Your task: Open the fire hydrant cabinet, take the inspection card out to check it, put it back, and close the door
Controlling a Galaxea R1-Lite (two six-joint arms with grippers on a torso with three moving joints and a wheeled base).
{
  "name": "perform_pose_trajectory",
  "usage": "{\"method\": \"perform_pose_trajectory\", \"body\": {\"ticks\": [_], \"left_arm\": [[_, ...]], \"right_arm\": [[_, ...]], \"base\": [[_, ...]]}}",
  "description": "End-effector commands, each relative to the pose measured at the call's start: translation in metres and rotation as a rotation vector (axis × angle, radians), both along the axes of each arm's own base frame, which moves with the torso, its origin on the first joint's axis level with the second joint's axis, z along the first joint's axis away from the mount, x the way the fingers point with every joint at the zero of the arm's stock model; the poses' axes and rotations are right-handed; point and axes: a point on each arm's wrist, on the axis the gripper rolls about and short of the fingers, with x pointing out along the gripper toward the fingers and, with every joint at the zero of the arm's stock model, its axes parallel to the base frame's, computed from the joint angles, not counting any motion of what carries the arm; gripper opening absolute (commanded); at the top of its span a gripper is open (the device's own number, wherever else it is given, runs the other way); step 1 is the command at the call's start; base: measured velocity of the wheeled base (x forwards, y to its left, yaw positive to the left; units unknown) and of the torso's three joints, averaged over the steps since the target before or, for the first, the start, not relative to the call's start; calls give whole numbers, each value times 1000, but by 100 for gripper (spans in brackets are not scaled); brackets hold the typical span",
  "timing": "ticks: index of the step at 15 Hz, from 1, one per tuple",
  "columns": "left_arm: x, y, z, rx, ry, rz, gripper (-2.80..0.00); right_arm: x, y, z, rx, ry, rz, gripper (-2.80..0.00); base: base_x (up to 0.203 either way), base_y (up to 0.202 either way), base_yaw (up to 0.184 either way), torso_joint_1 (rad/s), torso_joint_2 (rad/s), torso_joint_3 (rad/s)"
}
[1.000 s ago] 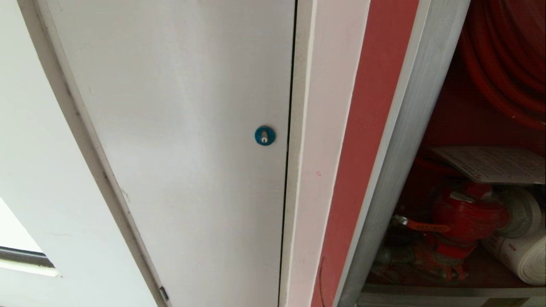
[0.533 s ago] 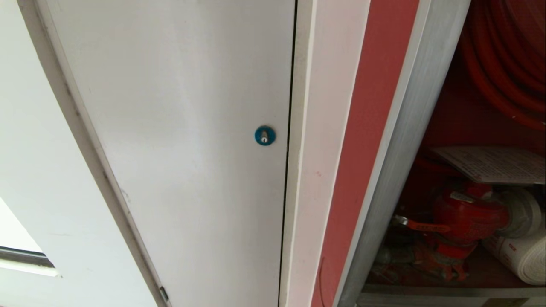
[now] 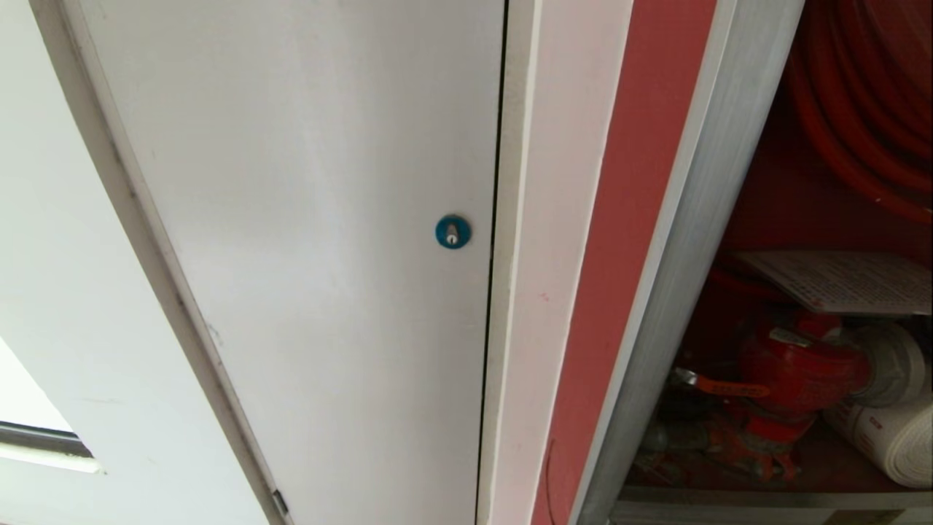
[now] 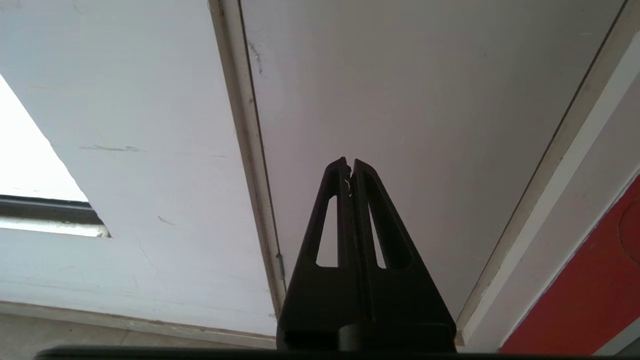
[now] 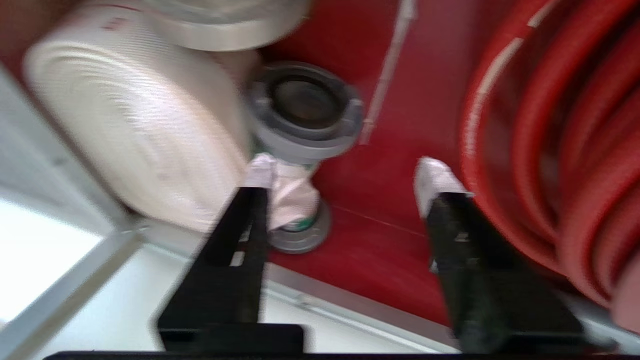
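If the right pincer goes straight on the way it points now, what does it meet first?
Probably the red back wall of the fire hydrant cabinet; the open right pincer points between the grey coupling and red hose, though depth is unclear.

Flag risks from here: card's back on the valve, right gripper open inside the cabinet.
1. The inspection card only rests loosely atop the red valve; a brush from the withdrawing arm could knock it off.
2. The right gripper sits open between the white rolled hose and red hose reel; a finger might snag either.

Building corridor wall: open fire hydrant cabinet, red hose reel, white panel door.
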Motion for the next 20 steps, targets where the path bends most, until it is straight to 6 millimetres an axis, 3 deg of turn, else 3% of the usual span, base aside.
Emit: {"method": "perform_pose_trajectory", "body": {"ticks": [1, 6, 20], "left_arm": [[1, 0, -2, -1, 7, 1, -280], [1, 0, -2, -1, 7, 1, -280], [1, 0, -2, -1, 7, 1, -280]], "right_arm": [[10, -8, -3, -12, 0, 3, 0], [28, -22, -10, 14, 23, 16, 0], [76, -31, -17, 72, -28, 111, 0]], "base": [[0, 0, 0, 0, 0, 0], [0, 0, 0, 0, 0, 0], [0, 0, 0, 0, 0, 0]]}}
